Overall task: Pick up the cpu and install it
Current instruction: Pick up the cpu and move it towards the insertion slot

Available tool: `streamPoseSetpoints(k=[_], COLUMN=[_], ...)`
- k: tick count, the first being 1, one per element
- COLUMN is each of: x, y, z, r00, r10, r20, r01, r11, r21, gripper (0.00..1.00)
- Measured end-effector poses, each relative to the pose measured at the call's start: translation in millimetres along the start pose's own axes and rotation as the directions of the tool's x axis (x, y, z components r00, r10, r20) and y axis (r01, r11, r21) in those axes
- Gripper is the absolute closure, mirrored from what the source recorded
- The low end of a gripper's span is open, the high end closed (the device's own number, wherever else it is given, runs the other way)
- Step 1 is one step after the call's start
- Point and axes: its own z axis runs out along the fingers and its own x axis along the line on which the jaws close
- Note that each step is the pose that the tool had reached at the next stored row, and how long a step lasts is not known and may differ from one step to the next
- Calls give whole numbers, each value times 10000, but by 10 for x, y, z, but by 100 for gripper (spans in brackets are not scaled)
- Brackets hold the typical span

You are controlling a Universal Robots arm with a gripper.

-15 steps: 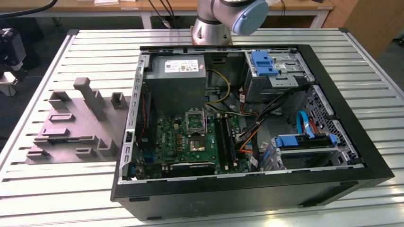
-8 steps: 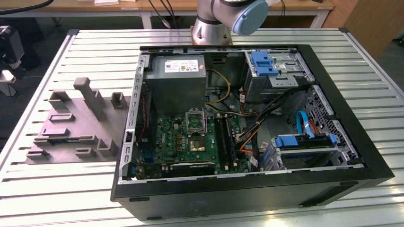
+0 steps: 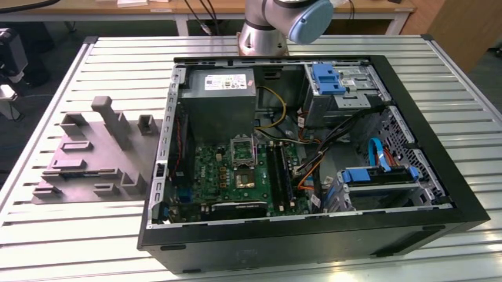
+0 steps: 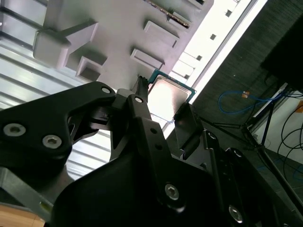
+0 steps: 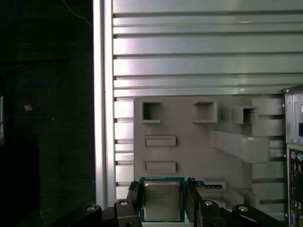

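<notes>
The cpu [image 5: 161,202] [image 4: 166,94] is a small square chip with a pale metal top and a thin green rim. It sits between the two black fingers [image 5: 134,197] of my gripper [image 5: 162,191] [image 4: 163,103], which is shut on its opposite edges. In both wrist views the chip hangs well above the grey moulded tray [image 5: 189,142] [image 4: 109,28]. In the exterior view that tray [image 3: 94,158] lies on the table at the exterior view's left, beside the open computer case. The green motherboard [image 3: 227,173] lies inside the case, with the silver socket frame [image 3: 243,147] standing upright.
The open black case [image 3: 314,235] holds a power supply [image 3: 223,88], drive cages with blue latches [image 3: 328,79], and loose cables [image 3: 330,147]. The slatted aluminium table [image 3: 79,235] ends at a dark floor edge [image 5: 97,94]. The arm's base [image 3: 263,29] stands behind the case.
</notes>
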Motion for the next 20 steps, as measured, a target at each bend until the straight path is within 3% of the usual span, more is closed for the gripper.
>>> streamPoseSetpoints(k=[20], x=[0], y=[6], z=[-212], r00=[10000], r10=[0], r20=[1], r01=[0], r11=[10000], r21=[0], gripper=[53])
